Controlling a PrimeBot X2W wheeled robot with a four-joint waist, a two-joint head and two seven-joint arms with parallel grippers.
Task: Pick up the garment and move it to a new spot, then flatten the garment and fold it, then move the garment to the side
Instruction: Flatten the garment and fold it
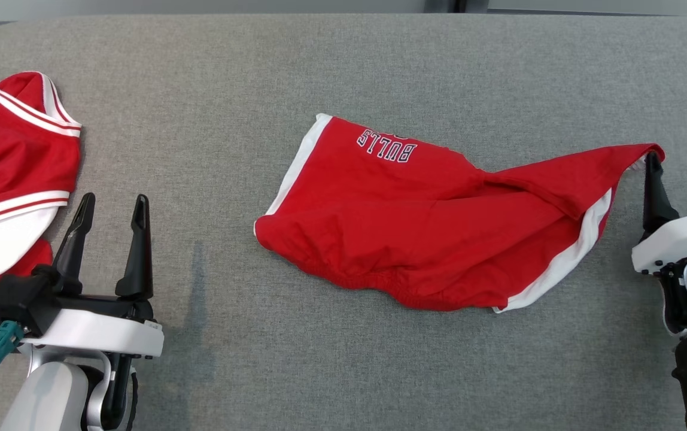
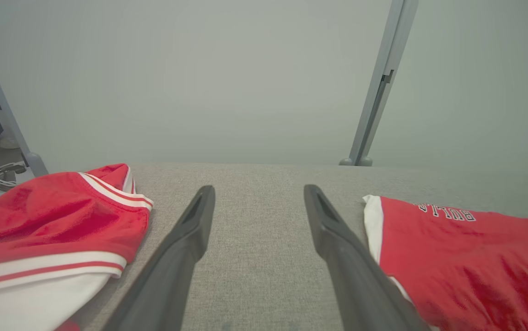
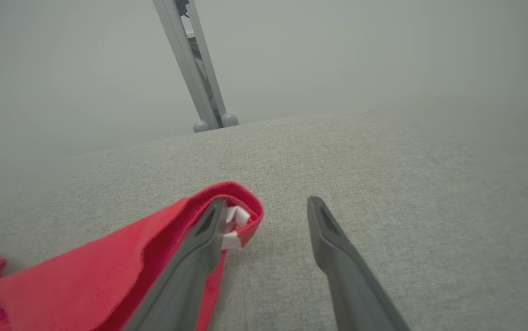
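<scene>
A: Left gripper [image 1: 114,200] first?
B: Jaws spread wide over the table [image 1: 343,72] — a jersey [image 1: 14,149] lies just outside one finger, the shorts [image 1: 415,221] beyond the other.
A: And the right gripper [image 1: 674,160]?
B: Spread as well, table between the jaws. The shorts' corner curls over one finger [image 3: 190,266] at its tip, unclamped — the rest trails away from that side.

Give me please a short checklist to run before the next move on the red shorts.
1. Right tool open: ok.
2. Right tool free of the red shorts: not ok, their corner curls round one finger.
3. Left tool open, over bare table: ok.
4. Shorts lying flat: not ok, bunched in the middle.
5. Other red garment apart from the shorts: ok.
</scene>
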